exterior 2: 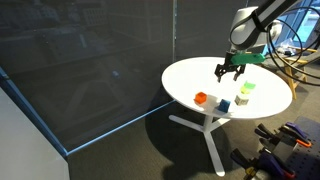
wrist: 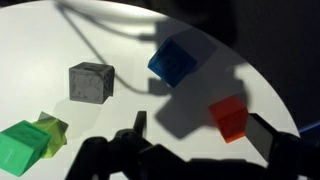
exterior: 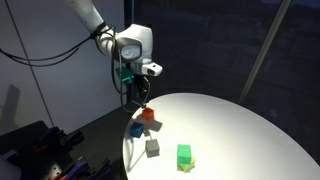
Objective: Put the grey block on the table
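The grey block (wrist: 89, 82) is a small cube resting directly on the round white table (wrist: 45, 40). It shows in both exterior views (exterior: 153, 148) (exterior 2: 241, 99). My gripper (wrist: 200, 130) is open and empty. It hangs above the table (exterior: 240, 130) near the edge, closest to the red block (wrist: 229, 118). In both exterior views the gripper (exterior: 140, 95) (exterior 2: 229, 70) is clear of the grey block.
A blue cube (wrist: 172, 60) (exterior: 136, 128) and the red block (exterior: 147, 114) lie near the table edge. A green block (wrist: 22, 147) (exterior: 184, 155) sits on top of a yellow-green piece (wrist: 50, 133). A dark glass wall stands behind the table (exterior 2: 200, 78).
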You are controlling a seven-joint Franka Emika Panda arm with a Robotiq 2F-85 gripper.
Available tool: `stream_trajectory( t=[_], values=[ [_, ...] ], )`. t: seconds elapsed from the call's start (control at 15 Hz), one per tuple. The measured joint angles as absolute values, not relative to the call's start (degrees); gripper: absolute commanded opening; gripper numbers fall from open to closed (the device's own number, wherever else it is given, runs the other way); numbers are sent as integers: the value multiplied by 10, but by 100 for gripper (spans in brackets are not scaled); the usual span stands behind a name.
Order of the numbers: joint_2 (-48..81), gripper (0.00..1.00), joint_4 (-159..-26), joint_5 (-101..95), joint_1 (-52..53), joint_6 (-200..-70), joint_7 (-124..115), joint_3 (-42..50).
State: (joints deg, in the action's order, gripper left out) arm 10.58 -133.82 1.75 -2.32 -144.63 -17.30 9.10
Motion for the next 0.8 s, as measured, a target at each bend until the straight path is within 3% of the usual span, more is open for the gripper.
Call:
stream_trajectory(
  t=[0.8],
  values=[
    [18, 100, -1388, -32, 19, -1413, -176, 20]
  ],
)
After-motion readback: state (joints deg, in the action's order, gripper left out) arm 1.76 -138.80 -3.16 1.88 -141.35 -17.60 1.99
